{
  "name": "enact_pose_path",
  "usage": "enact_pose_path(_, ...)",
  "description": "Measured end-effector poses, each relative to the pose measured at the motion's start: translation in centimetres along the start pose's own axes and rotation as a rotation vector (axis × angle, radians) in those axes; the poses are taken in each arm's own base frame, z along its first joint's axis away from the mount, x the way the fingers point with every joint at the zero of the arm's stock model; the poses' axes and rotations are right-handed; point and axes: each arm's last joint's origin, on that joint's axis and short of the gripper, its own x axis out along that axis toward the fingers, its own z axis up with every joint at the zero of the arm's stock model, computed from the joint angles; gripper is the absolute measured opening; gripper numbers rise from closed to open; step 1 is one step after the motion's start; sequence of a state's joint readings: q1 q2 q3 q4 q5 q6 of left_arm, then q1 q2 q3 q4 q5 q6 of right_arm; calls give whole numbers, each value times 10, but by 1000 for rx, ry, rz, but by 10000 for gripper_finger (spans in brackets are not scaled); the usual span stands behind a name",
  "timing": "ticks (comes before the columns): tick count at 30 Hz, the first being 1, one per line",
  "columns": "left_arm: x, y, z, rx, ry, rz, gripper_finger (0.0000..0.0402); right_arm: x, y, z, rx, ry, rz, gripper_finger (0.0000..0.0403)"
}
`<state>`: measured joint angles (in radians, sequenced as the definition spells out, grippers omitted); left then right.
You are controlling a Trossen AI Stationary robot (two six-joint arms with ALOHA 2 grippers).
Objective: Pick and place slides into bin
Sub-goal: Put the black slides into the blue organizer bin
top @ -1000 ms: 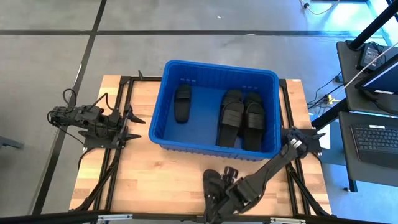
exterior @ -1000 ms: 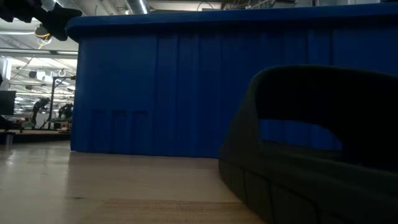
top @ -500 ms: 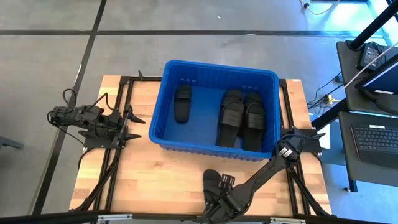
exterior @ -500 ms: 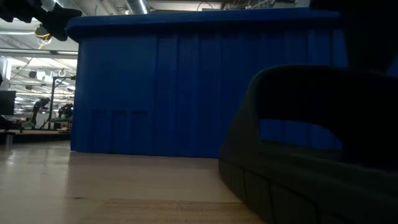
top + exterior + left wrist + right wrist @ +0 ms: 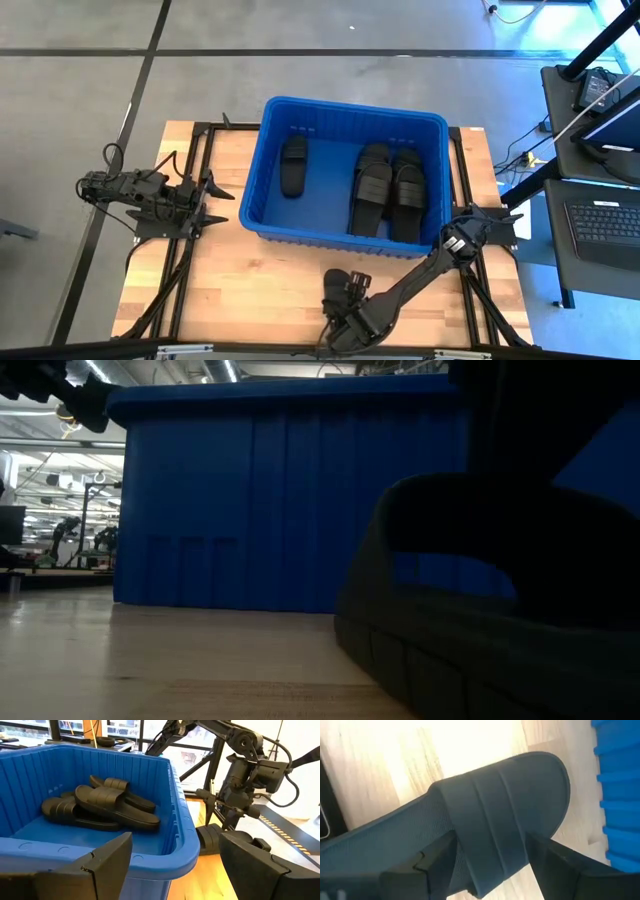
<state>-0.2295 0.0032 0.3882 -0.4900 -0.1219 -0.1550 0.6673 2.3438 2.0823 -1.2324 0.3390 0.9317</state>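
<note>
One black slide (image 5: 337, 283) lies sole down on the wooden table, in front of the blue bin (image 5: 350, 102). It fills the right of the low view as a dark slide (image 5: 480, 600). My right gripper (image 5: 490, 852) has come down over it, open, its fingers either side of the strap (image 5: 485, 830). Five more slides (image 5: 372, 185) lie in the bin. My left gripper (image 5: 215, 200) waits open at the table's left edge, level, facing the bin wall (image 5: 180, 795). My right gripper comes at the slide steeply from above. One finger (image 5: 437, 860) stands over the footbed on the strap's heel side, the other finger (image 5: 545, 855) on the toe side beside the sole's edge. Both lie close against the strap. The slide stays flat on the table.
The bin's near wall (image 5: 280, 500) rises just behind the slide. Black frame bars (image 5: 190, 250) run along the table's left and right sides. Bare wood (image 5: 250, 280) lies left of the slide. A desk with a keyboard (image 5: 605, 220) stands off the table's right.
My right gripper has sunk onto the slide near the table's near edge, its finger gap unchanged. The slide has slid a little toward the table's left, still flat on the wood.
</note>
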Motion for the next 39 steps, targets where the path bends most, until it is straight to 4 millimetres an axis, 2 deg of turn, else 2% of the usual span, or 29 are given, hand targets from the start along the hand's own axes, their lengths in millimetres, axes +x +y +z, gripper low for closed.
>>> enact_pose_path(6, 0, 0, 0, 0, 0, 0, 290, 10, -2, 4, -12, -4, -25, 234)
enact_pose_path(9, 0, 0, 0, 0, 0, 0, 290, 14, -4, 8, 1, -3, -27, 218)
enact_pose_path(14, 0, 0, 0, 0, 0, 0, 290, 16, -6, 12, 20, 1, -24, 158)
enact_pose_path(22, 0, 0, -1, 1, 6, 1, 290, 16, -7, 14, 45, 34, 13, 18)
enact_pose_path(25, 0, 0, -1, 1, 6, 1, 290, 12, -8, 15, 61, 69, 51, 16)
enact_pose_path(28, 0, 0, 0, 1, 5, 0, 290, 2, -11, 21, 85, 100, 83, 16)
enact_pose_path(32, 0, 0, -1, 1, 6, 1, 290, -30, -17, 37, 87, 103, 160, 12)
enact_pose_path(36, 0, 0, -1, 1, 6, 1, 290, -62, -36, 51, 132, 153, 256, 12)
enact_pose_path(39, 0, 0, -1, 1, 8, 1, 290, -78, -54, 59, 169, 159, 332, 12)
